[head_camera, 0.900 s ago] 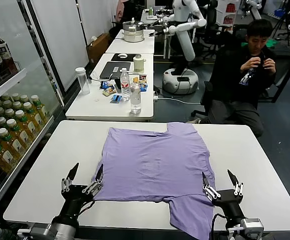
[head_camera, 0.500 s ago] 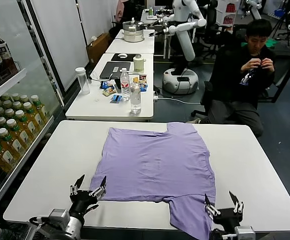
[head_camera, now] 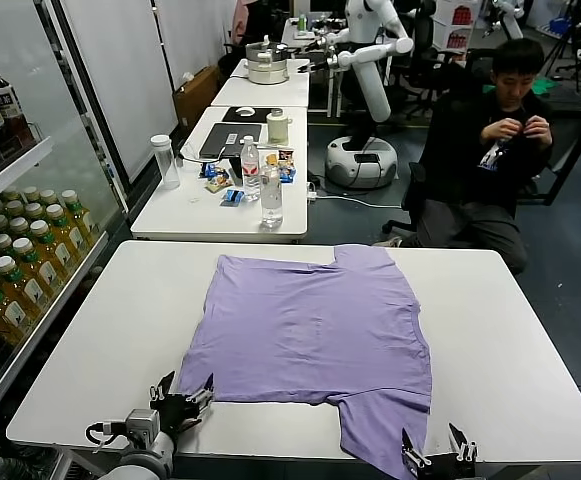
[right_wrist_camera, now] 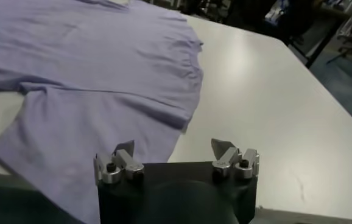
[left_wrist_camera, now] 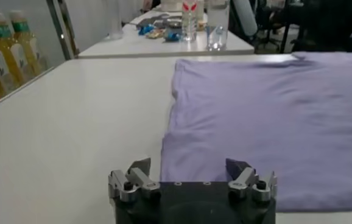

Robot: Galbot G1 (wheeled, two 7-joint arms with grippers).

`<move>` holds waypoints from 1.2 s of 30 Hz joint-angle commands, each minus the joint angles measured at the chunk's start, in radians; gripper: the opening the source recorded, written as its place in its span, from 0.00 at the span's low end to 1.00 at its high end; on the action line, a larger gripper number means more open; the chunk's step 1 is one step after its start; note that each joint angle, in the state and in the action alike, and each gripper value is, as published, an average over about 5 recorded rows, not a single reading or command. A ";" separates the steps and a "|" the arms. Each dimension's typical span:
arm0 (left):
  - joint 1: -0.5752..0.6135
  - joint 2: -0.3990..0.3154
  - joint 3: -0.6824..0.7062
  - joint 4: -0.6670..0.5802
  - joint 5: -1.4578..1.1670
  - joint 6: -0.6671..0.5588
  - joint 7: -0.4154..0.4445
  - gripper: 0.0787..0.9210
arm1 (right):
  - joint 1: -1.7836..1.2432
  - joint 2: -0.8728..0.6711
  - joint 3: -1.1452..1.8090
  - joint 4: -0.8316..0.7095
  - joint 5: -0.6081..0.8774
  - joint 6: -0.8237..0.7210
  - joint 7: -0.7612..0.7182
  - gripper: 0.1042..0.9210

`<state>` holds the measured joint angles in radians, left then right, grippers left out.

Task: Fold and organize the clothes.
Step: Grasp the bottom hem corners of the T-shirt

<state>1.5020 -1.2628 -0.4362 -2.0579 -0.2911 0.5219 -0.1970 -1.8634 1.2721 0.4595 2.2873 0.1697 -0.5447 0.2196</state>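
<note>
T-shirt (head_camera: 315,335), plain lavender, lies spread flat at the middle of a white table (head_camera: 120,320). Its collar points toward 3 o'clock. One sleeve hangs over the near edge at about 5 o'clock. No fold is made yet.

The left gripper (head_camera: 182,390) sits low at 7 o'clock, just off the shirt's near corner, fingers spread wide and empty. The right gripper (head_camera: 429,458) sits at 5 o'clock, at the table's near edge beside the hanging sleeve, also wide open and empty. Neither touches the cloth.

Likely risks from here: the fabric looks thin and soft, so a finger sliding in along the table may push the hem into a bunch instead of getting under it. A pinch on the overhanging sleeve alone could drag the whole shirt off the edge. If the two grippers lift unevenly, the fold would probably come out skewed.

A second table (head_camera: 195,205) at 11 o'clock holds bottles; a seated person (head_camera: 495,140) is at 1 o'clock.
</note>
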 commanded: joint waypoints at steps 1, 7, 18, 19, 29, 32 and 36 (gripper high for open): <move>-0.007 0.009 0.014 0.045 -0.020 0.036 -0.017 0.68 | -0.010 0.004 -0.017 -0.035 0.065 -0.023 -0.007 0.63; 0.009 0.008 0.017 0.026 -0.045 0.037 -0.013 0.48 | -0.006 -0.006 -0.014 -0.060 0.114 -0.033 -0.015 0.43; 0.040 0.015 0.008 -0.026 -0.069 -0.049 0.019 0.11 | 0.034 -0.043 0.024 -0.027 0.185 -0.025 -0.055 0.15; 0.043 0.016 0.004 -0.036 -0.069 -0.070 0.021 0.08 | 0.038 -0.048 0.030 -0.014 0.186 -0.019 -0.061 0.13; 0.015 0.068 -0.043 -0.134 -0.130 -0.218 0.048 0.03 | 0.162 -0.109 0.090 0.062 0.188 0.065 -0.090 0.01; -0.021 0.094 -0.052 -0.123 -0.164 -0.236 0.054 0.03 | 0.233 -0.132 0.103 0.043 0.218 0.068 -0.085 0.01; -0.078 0.131 -0.049 -0.081 -0.194 -0.249 0.062 0.03 | 0.343 -0.169 0.108 -0.007 0.276 0.064 -0.075 0.01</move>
<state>1.5124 -1.1991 -0.4725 -2.1407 -0.4109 0.3663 -0.1477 -1.6488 1.1411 0.5418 2.2849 0.3989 -0.5134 0.1495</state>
